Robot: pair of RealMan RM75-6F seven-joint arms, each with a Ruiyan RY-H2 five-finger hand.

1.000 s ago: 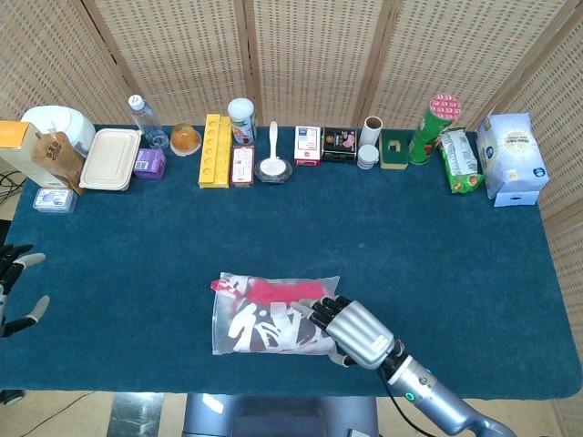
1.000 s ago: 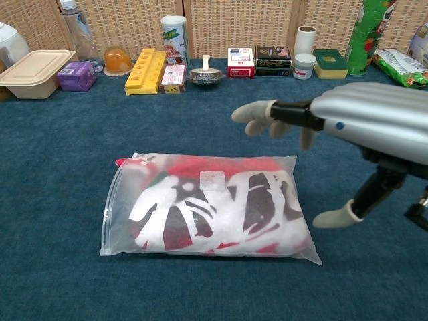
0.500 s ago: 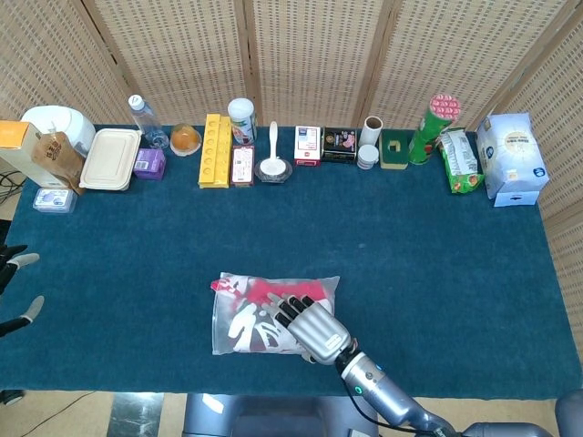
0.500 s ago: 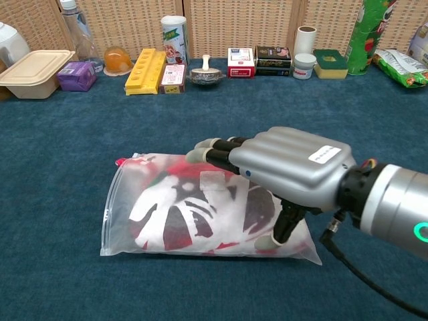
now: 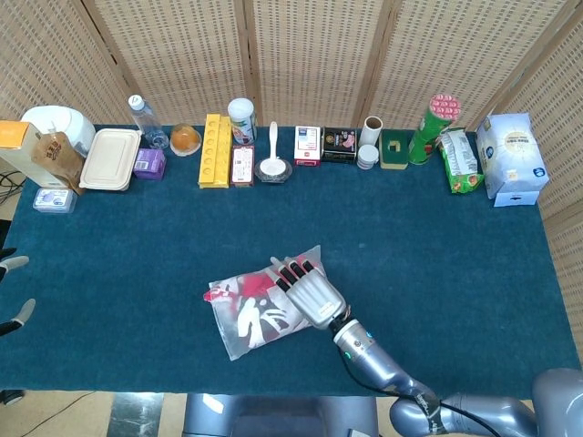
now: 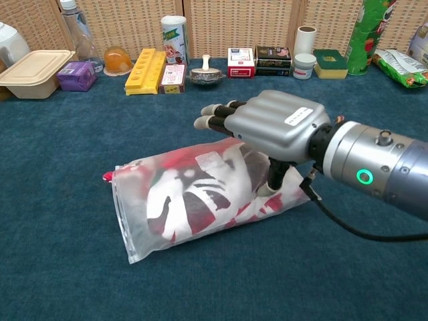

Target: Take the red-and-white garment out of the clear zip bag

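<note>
Woven wicker screen panels (image 5: 310, 55) standing behind the table (image 5: 455, 273), dark teal cloth covering it, even light falling.

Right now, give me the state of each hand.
Left hand: only fingertips show; open and empty.
Right hand: open, touching the zip bag.

right hand (image 5: 311, 292) touching clear zip bag (image 5: 260, 305), tilted on blue table (image 5: 437, 255)

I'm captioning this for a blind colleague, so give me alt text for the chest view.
The robot's right hand rests on the right end of a clear zip bag holding a red-and-white garment, the bag lying askew on a blue table. Boxes, a yellow tray and a bottle line the far edge.
</note>
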